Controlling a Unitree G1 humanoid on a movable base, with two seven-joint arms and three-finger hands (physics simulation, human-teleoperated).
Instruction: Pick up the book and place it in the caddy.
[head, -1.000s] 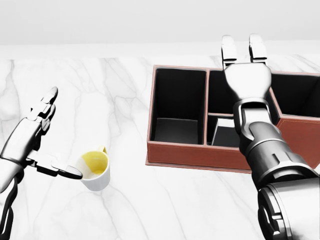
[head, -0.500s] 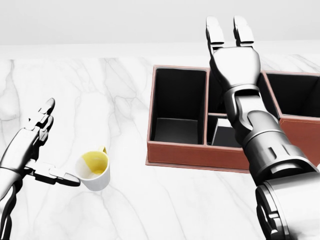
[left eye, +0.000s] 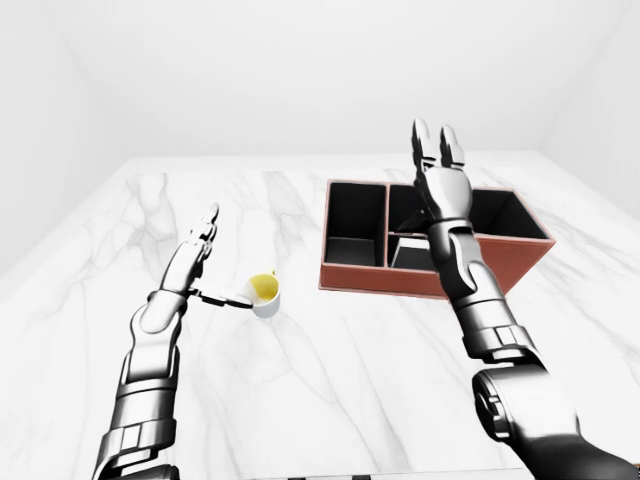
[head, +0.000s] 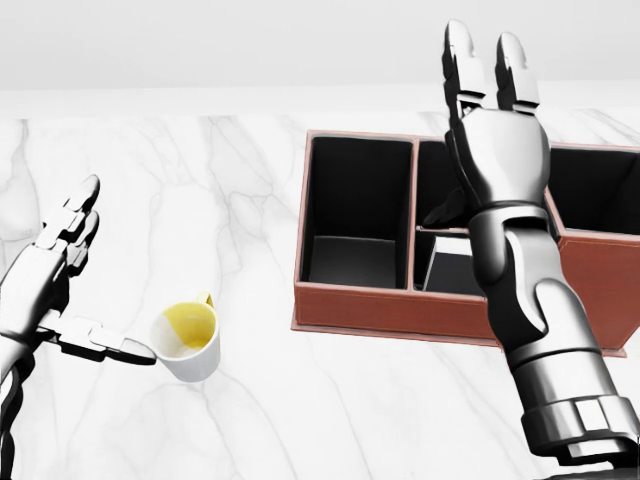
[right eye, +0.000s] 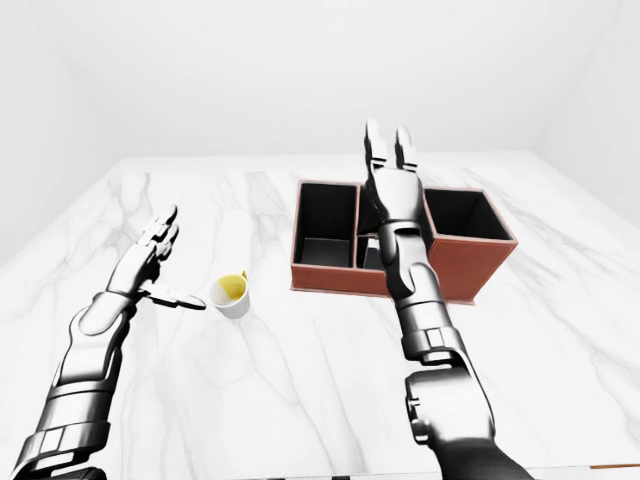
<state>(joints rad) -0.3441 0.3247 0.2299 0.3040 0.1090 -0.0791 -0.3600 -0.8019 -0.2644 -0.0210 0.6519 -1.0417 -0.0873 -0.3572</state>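
Observation:
The book shows in the caddy's front middle compartment. The brown caddy (head: 360, 305), with several dark compartments, lies on the marble table at the right of the head view. My right hand (head: 488, 52) is raised over the caddy's middle compartments, open, with its fingers straight up and nothing in it. Its forearm hides part of the middle and right compartments. At the far left my left hand (head: 100, 285) is open and empty, fingers spread. Its thumb tip points at a white mug and stands just short of it.
The white mug (head: 190, 342), yellow inside, stands upright on the marble table (head: 250, 200), to the left of the caddy. In the left-eye view the table's near edge (left eye: 330, 470) runs along the bottom, and white walls stand beyond its far edge.
My right hand rose over the caddy, swung left and came back right, still open. My left hand drifted a little left and up. The mug and caddy have not moved.

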